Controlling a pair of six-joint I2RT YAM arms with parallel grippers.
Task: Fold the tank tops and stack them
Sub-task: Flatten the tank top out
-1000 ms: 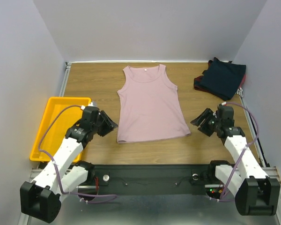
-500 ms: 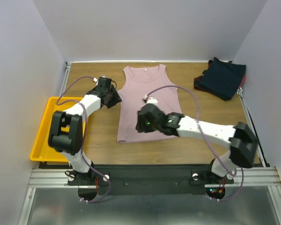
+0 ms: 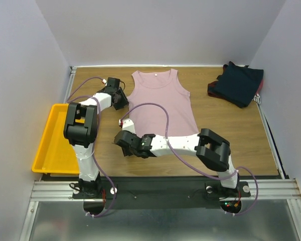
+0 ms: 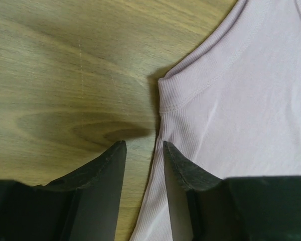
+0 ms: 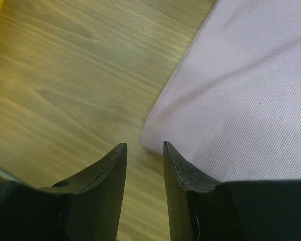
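Left gripper [image 4: 143, 144] is down low over the worktop [image 3: 231, 125], its two fingers [image 4: 108, 175] spread a little with a narrow gap and nothing pinched between them. Just past the tips lies the underarm corner of the pink tank top [image 3: 160, 113], where the ribbed armhole band meets the side seam. One finger sits over bare wood, and the other is over the edge of the cloth.

Right gripper [image 5: 145, 145] is parted by the same small amount and also holds nothing. Its arm reaches across the near side of the worktop from the right. The bottom left hem corner of the same top lies just ahead of the gap between the two fingers. Whether either gripper touches the cloth cannot be told.

One pink tank top is spread flat in the middle of the worktop, with its neck toward the far wall and its hem toward the arms.

Well apart from it, in the far right corner, is one pile of dark navy tank tops [image 3: 238, 85] with a maroon edge showing. How many tops are in the pile cannot be made out.

One yellow tray [image 3: 52, 145] lies at the left edge of the worktop, beside the left arm.
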